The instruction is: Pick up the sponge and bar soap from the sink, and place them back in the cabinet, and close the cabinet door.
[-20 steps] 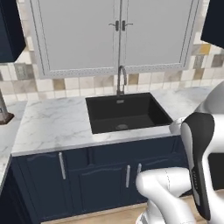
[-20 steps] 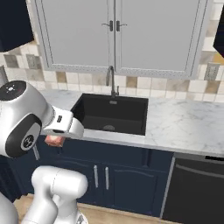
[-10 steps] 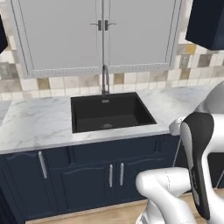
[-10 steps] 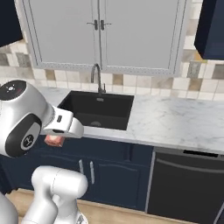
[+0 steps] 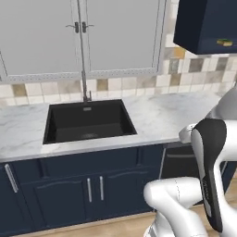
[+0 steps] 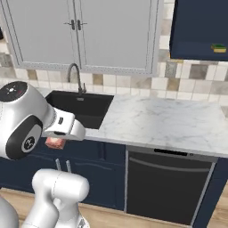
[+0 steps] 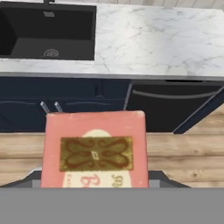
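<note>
Near the worktop (image 6: pixel 169 120) edge, right of the sink (image 6: pixel 82 107), your pincer (image 6: pixel 55 142) grips the soap (image 7: pixel 94 151); the sponge (image 6: pixel 218 47) lies in the cabinet (image 6: pixel 200 26) far right.

Two rear base views sharing the sink (image 5: pixel 88 121), hand view facing counter (image 7: pixel 153 39)

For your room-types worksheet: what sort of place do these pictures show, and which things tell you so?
A home kitchen, rendered rather than real. A black sink with a gooseneck tap sits in a marble counter, a dishwasher stands beneath it, and a tiled backsplash runs under wall cabinets.
</note>
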You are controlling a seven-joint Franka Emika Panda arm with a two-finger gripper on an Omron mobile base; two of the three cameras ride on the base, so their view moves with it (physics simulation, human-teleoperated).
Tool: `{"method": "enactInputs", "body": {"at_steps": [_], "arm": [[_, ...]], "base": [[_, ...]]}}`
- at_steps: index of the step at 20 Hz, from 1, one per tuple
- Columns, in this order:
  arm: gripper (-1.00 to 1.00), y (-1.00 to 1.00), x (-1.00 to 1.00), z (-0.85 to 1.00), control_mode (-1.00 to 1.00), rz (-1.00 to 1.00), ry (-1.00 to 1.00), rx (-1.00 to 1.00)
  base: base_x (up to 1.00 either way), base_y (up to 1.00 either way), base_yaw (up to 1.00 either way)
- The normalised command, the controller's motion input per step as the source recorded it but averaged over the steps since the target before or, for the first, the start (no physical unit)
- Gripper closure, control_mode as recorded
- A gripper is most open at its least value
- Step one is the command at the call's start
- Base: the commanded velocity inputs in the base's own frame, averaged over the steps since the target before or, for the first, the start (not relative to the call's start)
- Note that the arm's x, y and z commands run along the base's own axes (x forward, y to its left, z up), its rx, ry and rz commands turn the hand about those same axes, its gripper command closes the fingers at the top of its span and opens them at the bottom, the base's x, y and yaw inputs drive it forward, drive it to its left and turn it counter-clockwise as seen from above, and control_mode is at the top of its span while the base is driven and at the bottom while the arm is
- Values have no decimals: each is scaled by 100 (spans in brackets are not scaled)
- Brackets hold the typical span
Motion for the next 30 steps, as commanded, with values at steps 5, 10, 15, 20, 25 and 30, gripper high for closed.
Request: {"method": "enactInputs", "body": {"at_steps": [5,10,15,20,25,30], "arm": [[100,0,0,0,100,0,0,0],[100,0,0,0,100,0,0,0],[100,0,0,0,100,0,0,0],[100,0,0,0,100,0,0,0],[100,0,0,0,100,0,0,0],[100,0,0,0,100,0,0,0]], "base": [[0,-72,2],[0,-67,0],[0,-65,0],[0,-60,0],[0,-62,1],[0,-46,0]]}}
